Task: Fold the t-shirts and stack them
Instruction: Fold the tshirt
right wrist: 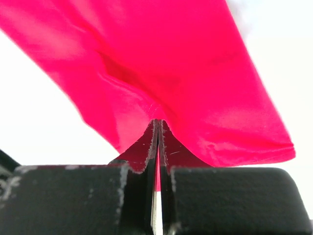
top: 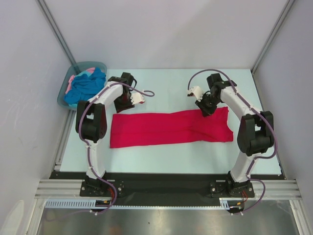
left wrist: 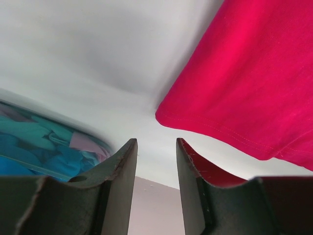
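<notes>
Red shirt (top: 168,128) clamped at one end by right gripper (right wrist: 157,123)

Seen from above, with 12 o'clock at the far wall, the red shirt lies on the counter (top: 166,156) as a long flat band, folded lengthwise. It runs across the middle from 9 o'clock to 3 o'clock.

The right gripper is raised over the band's far edge, toward 2 o'clock, close to the right-hand end. Its wrist camera shows both jaws pressed together with red cloth pinched between them. The fabric rises in a small peak at the pinch and spreads away beyond it.

The left gripper (left wrist: 156,143) sits near 10 o'clock, just off the band's far left corner. Its jaws stand apart with nothing between them. In its own view the hemmed corner of the red shirt is ahead and to the right, clear of the fingers.

In the far left corner, at about 10 o'clock, stands a grey-teal tub (top: 62,99). A crumpled blue shirt (top: 88,84) fills it, and a pink shirt (top: 72,80) peeks out beside the blue one.
</notes>
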Available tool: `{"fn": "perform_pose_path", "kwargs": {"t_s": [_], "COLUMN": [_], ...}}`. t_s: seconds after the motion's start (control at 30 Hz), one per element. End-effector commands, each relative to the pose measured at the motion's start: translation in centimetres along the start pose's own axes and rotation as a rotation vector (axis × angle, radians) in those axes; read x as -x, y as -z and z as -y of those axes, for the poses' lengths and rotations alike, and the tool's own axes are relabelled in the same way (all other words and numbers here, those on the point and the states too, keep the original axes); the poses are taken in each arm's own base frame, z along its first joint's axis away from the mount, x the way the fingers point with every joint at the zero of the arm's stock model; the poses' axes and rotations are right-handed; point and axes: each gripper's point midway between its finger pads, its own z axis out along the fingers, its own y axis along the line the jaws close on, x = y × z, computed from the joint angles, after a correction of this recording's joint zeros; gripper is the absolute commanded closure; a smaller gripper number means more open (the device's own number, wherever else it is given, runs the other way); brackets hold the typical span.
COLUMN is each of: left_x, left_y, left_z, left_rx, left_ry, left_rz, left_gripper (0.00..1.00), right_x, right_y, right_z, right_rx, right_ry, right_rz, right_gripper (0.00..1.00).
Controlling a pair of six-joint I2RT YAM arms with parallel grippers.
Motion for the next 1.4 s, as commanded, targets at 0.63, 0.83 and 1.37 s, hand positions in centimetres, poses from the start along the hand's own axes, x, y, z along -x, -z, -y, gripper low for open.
{"fn": "perform_pose_path", "kwargs": {"t_s": [0.63,0.83,1.37], "left_x": [1.1,1.5,2.0], "left_y": [0.9,0.6,0.8], "left_z": [-1.6,-1.8,-1.8], "left_rx": [0.048,0.046,0.054], "left_ry": [-0.095,-0.103,-0.075], "left_rz": [0.0,0.008,0.028], "left_gripper": [0.57,0.57,0.57], "right_x": [-3.5,-3.5,-1.9], "right_y": [2.6,2.0,-3.1], "right_z": [-12.6,-15.1,1.6], "right_rx": [0.41,0.465,0.024], "right_ry": [0.185,0.265,-0.083], "right_rz": [-0.172,-0.219,-0.082], "right_gripper": [1.0,1.0,1.0]}}
